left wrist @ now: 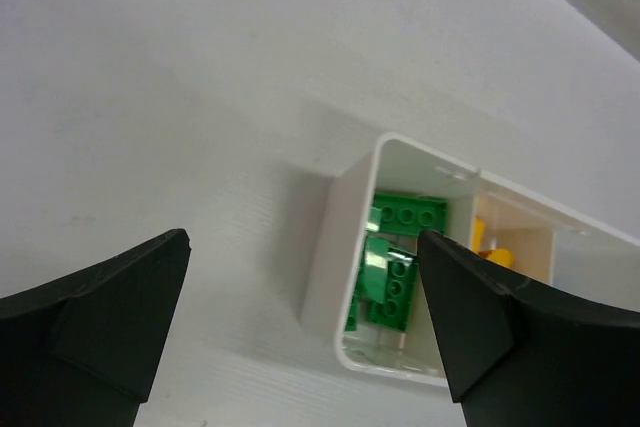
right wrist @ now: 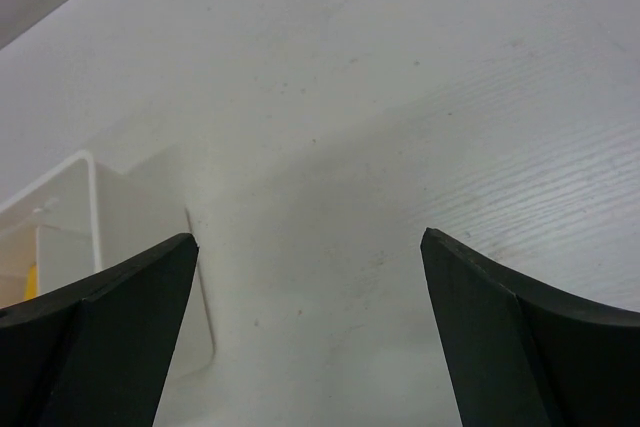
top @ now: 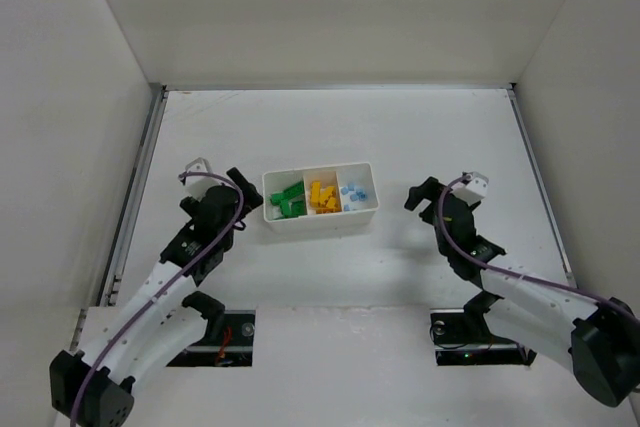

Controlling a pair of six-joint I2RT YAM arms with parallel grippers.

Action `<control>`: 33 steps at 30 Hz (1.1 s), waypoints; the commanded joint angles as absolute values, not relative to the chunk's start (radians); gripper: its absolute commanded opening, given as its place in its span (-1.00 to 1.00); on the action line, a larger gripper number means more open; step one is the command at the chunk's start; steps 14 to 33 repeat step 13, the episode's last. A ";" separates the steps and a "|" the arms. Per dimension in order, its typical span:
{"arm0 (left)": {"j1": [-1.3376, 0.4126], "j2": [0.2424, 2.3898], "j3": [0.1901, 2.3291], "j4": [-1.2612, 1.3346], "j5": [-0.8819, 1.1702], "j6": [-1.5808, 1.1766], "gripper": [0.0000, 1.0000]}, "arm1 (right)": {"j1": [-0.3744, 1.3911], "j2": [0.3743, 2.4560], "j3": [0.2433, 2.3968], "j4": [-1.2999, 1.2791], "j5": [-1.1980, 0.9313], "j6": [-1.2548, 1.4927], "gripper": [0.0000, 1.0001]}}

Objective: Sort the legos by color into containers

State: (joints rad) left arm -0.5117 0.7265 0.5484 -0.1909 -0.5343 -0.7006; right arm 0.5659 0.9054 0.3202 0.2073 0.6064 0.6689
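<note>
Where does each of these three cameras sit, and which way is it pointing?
Top: above and behind the arms, looking down on the white tray; both arms show, left hand and right hand open.
Left wrist: on the left arm, looking past its dark fingers at the tray's green legos.
Right wrist: on the right arm, looking past its fingers at the table and the tray's other end.
Shared: all three see the tray.
</note>
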 commanded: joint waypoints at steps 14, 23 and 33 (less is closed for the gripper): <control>-0.449 0.684 0.555 -0.431 -0.483 -0.816 1.00 | 0.605 1.017 0.311 0.333 0.755 0.627 1.00; -0.449 0.684 0.555 -0.431 -0.483 -0.816 1.00 | 0.605 1.017 0.311 0.333 0.755 0.627 1.00; -0.449 0.684 0.555 -0.431 -0.483 -0.816 1.00 | 0.605 1.017 0.311 0.333 0.755 0.627 1.00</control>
